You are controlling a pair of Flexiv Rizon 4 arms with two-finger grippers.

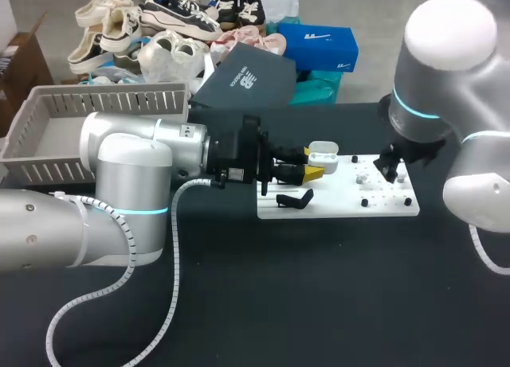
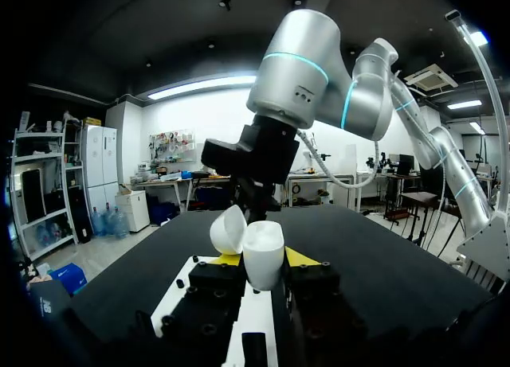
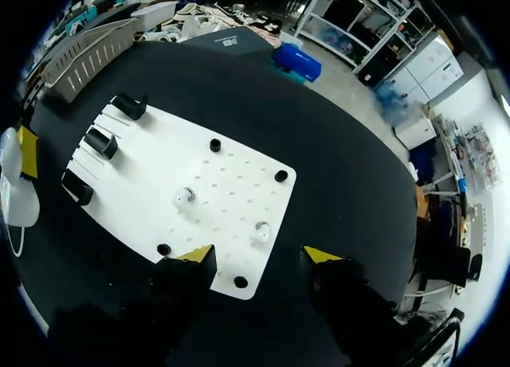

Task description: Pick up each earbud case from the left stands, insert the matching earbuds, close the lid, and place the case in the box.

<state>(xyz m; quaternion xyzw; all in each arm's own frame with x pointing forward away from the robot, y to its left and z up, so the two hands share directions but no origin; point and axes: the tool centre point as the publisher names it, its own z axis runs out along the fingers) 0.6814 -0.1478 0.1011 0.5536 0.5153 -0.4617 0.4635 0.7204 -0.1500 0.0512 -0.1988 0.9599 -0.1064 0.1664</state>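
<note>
- Head view: the white board (image 1: 343, 206) lies near the far edge of the black worktop (image 1: 319, 287). There is lots of bare room on the near side.
- The grey basket (image 1: 48, 156) sits at the far left corner.
- My left arm lies flat and reaches in from the left. The left pincer (image 1: 312, 173) holds the earbud case (image 1: 323, 155) above the board's left end, over a black stand (image 1: 295, 199).
- My right arm bends down, and the right pincer (image 1: 390, 169) points at the board's right part.
- Left wrist view: the left pincer (image 2: 264, 259) squeezes the earbud case (image 2: 263, 251) from both sides. Its lid (image 2: 227, 230) is tipped open. The right pincer (image 2: 256, 204) hangs just behind it.
- Right wrist view: the right pincer (image 3: 259, 255) is spread wide and holds nothing. It hangs over the board's edge.
- Two earbuds (image 3: 185, 196) sit on the white board (image 3: 151, 164), apart from each other.
- The earbud case (image 3: 20, 201) is past the board's far end, beyond the three stands (image 3: 102, 142).
</note>
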